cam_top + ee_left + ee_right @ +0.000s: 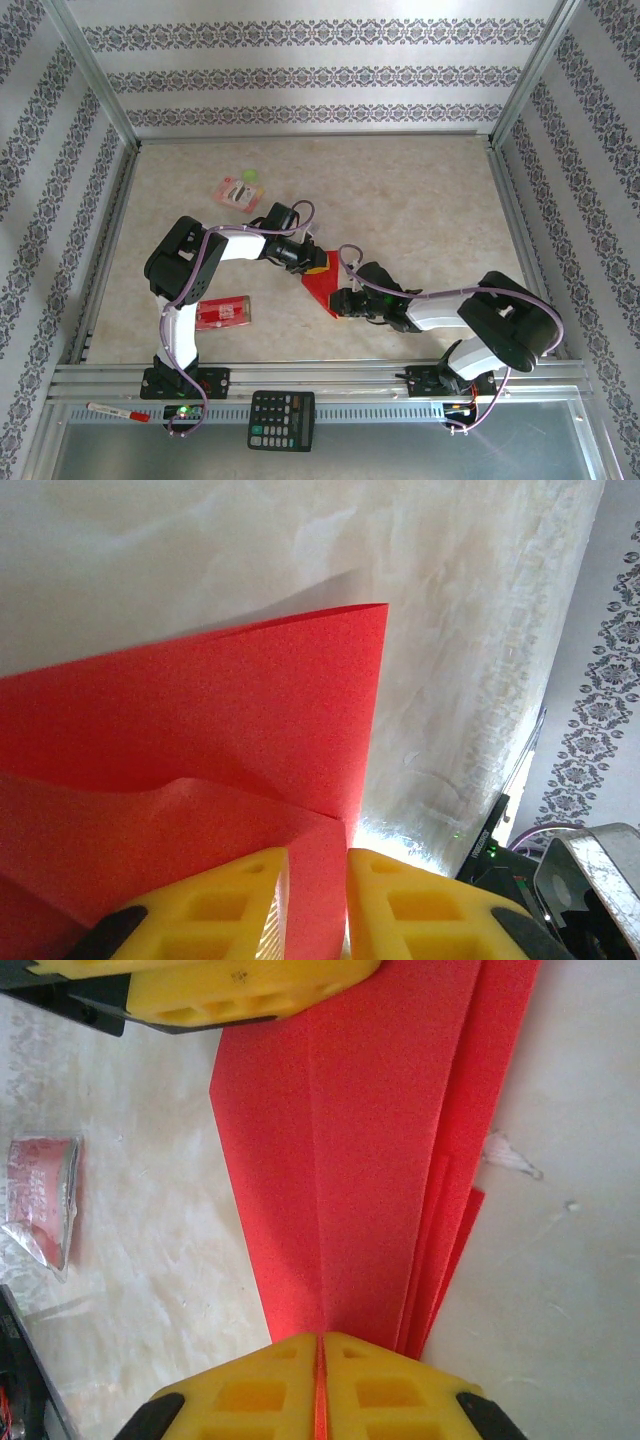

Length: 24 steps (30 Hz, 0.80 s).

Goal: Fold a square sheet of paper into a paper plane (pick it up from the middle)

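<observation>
Red paper [322,288]: part-folded, lying on the tabletop [430,200] between the arms
Right gripper [318,1385]: fingers closed on its narrow end
Left gripper [317,910]: fingers slightly apart at a flap, hold unclear
Risk: opposed pulls could tear it or skew the crease

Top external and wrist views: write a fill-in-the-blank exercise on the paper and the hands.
1. The bright red folded sheet of paper is pinched by the right hand, which is ____ (open/shut).
2. Its moulded plastic fingers are coloured ____.
3. The red rectangular packet with white print lies on the robot's ____ side.
Missing words: shut, yellow, left.
</observation>
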Tool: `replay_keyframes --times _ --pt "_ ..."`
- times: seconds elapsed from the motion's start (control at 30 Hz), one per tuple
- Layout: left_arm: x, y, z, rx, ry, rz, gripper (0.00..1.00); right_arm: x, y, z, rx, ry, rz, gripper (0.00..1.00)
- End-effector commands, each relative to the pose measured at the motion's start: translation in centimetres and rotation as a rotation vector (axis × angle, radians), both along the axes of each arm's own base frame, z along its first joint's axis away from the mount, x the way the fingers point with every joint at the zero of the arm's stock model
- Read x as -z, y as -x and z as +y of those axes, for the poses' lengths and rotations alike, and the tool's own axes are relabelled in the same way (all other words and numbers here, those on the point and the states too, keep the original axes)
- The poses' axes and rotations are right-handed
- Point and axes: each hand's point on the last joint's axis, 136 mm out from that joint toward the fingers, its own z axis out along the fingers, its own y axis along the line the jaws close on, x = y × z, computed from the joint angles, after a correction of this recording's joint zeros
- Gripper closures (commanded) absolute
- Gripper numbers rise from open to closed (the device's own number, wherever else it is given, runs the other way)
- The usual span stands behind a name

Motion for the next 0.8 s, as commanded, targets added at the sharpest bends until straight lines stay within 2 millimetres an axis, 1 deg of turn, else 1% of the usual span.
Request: replay_keyframes --times 0.0,0.17,0.37,0.53,0.77 --pt "4.5 1.0 2.0 -0.042 -0.142 0.077 0.77 0.6 1.4 -0.8 -0.009 0.034 0.049 0.89" --pt "4.6 1.2 2.0 -0.038 -0.143 0.081 0.77 -0.4 1.5 -0.5 -0.013 0.006 0.044 0.89" --pt "4.6 1.1 1.9 -0.038 -0.141 0.08 0.77 -0.1 2.1 -0.2 -0.018 0.006 0.058 0.89" --pt "4.6 1.2 2.0 -0.037 -0.142 0.081 0.77 0.6 2.4 -0.5 -0.014 0.023 0.067 0.89" --pt "4.5 1.0 1.9 -0.039 -0.141 0.08 0.77 2.9 2.7 -1.9 0.0 0.099 0.097 0.89"
